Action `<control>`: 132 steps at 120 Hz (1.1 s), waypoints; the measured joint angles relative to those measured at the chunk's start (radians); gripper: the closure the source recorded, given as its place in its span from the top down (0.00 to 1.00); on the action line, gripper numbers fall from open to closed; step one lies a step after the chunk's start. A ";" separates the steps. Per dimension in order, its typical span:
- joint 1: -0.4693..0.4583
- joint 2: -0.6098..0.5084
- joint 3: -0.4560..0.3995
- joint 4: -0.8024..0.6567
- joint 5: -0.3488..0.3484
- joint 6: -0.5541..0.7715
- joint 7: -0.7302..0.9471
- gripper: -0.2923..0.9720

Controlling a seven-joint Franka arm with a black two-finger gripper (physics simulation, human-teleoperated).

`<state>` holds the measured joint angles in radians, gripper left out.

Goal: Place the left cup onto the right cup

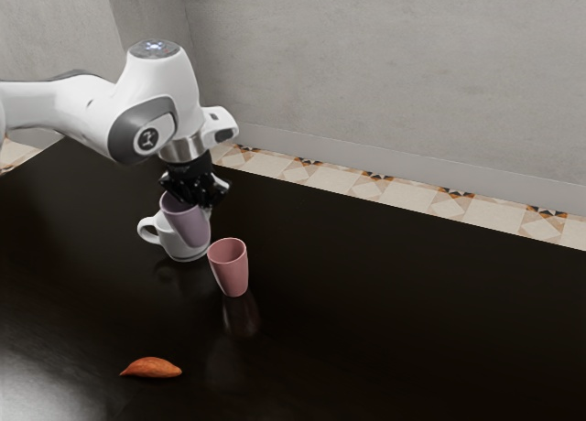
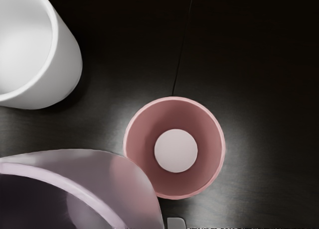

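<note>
Dark, almost black table (image 1: 412,329), glossy, across most of the exterior view. Reflects faintly, mirror-like; carries a pale sheen toward the lower left corner.

Beyond the far edge: strip of floor (image 1: 412,194), beige tiles with a brown and orange diamond pattern, slanting down toward the exterior view's right. Small patch of the same tiling at the far left edge.

Light grey baseboard (image 1: 412,160) just above the tiles.

Back wall (image 1: 385,64) plain grey, mottled like plaster, joined at an upper-left corner to a second grey wall (image 1: 55,27).

Light soft and even.

Wrist view, same table top: shows faint grain and one thin straight seam (image 2: 182,45).
</note>
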<state>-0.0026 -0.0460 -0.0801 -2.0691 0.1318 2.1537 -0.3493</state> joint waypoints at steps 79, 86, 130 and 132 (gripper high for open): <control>0.046 0.106 -0.074 0.120 -0.011 -0.074 -0.042 0.15; 0.037 0.122 -0.085 0.137 -0.011 -0.075 -0.045 0.15; 0.029 0.193 -0.091 0.180 -0.006 -0.075 -0.059 0.15; 0.029 0.196 -0.091 0.181 -0.006 -0.075 -0.059 0.15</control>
<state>0.0268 0.1498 -0.1708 -1.8883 0.1258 2.0786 -0.4082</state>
